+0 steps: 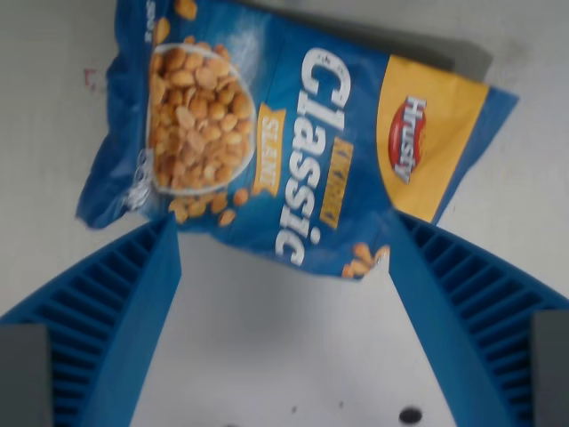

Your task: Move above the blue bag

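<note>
You see the blue peanut bag [284, 133] lying flat on the pale tabletop [276, 356], filling the upper half of the wrist view, its long side running left to right and tilted slightly. "Classic" and a red Hrusty logo on a yellow patch read sideways. Your gripper [283, 258] hangs spread wide, holding nothing; its ribbed blue fingers [116, 302] frame the bag's lower edge, the tips overlapping that edge in view.

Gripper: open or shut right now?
Open. The gripper's two blue fingers stand far apart at the wrist view's left and right, bare table between them, nothing held; the bag lies beyond the tips.
</note>
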Motion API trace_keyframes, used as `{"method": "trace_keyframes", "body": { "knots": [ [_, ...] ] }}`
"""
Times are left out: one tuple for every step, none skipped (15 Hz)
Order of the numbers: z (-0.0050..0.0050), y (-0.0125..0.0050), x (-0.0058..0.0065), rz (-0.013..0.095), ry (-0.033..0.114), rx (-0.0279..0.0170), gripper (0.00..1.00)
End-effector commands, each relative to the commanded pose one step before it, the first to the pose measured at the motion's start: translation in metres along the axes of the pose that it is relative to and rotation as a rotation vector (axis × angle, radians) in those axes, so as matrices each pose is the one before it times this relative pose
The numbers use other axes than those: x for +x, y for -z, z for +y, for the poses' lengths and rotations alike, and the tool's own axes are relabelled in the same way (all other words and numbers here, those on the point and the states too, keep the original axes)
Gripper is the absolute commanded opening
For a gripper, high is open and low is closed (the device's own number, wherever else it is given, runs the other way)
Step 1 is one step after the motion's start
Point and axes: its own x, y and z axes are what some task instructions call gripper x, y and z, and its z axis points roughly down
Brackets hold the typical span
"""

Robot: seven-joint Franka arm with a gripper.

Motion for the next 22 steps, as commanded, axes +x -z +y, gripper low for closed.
{"method": "trace_keyframes", "body": {
  "knots": [
    [0.00471, -0.00739, 0.01336, -0.0113, 0.0918, -0.00653, 1.0],
    [0.00115, -0.00364, 0.00195, -0.0007, 0.0039, 0.0009, 1.0],
    [0.00114, -0.00355, 0.00184, -0.0021, 0.0001, 0.00102, 1.0],
    [0.0011, -0.00338, 0.00176, -0.0007, 0.003, 0.00122, 1.0],
    [0.00106, -0.0032, 0.00165, -0.0022, 0.0043, 0.00124, 1.0],
    [0.00104, -0.003, 0.0015, 0.0001, 0.0008, 0.00131, 1.0],
    [0.00099, -0.00278, 0.00134, 0.002, 0.0034, 0.00137, 1.0],
    [0.00093, -0.00257, 0.00115, 0.0008, 0.0022, 0.00158, 1.0],
    [0.00086, -0.00235, 0.00092, 0.0018, -0.0018, 0.00165, 1.0],
    [0.00076, -0.00209, 0.00075, 0.0016, -0.0008, 0.00169, 1.0],
    [0.00066, -0.00184, 0.00064, 0.0013, -0.0004, 0.00122, 1.0],
    [0.00059, -0.00162, 0.00054, 0.0007, 0.0003, 0.00109, 1.0],
    [0.00054, -0.00142, 0.00043, -0.0002, -0.0011, 0.00102, 1.0],
    [0.00048, -0.00124, 0.00034, 0.0005, -0.0014, 0.00093, 1.0],
    [0.00042, -0.00107, 0.00027, -0.0002, -0.002, 0.00072, 1.0],
    [0.00035, -0.00089, 0.00022, -0.0002, -0.0008, 0.00056, 1.0],
    [0.00031, -0.0007, 0.00019, 0.0009, -0.0005, 0.00048, 1.0],
    [0.00026, -0.00055, 0.00018, 0.0011, -0.0011, 0.00036, 1.0],
    [0.00022, -0.00044, 0.00016, 0.0002, -0.0014, 0.00037, 1.0],
    [0.00017, -0.00037, 0.00015, 0.0004, -0.001, 0.00029, 1.0],
    [0.00013, -0.00032, 0.00013, 0.0004, -0.0002, 0.00007, 1.0],
    [0.0, 0.0, 0.0, 0.0, 0.0, 0.0, 1.0]
  ]
}}
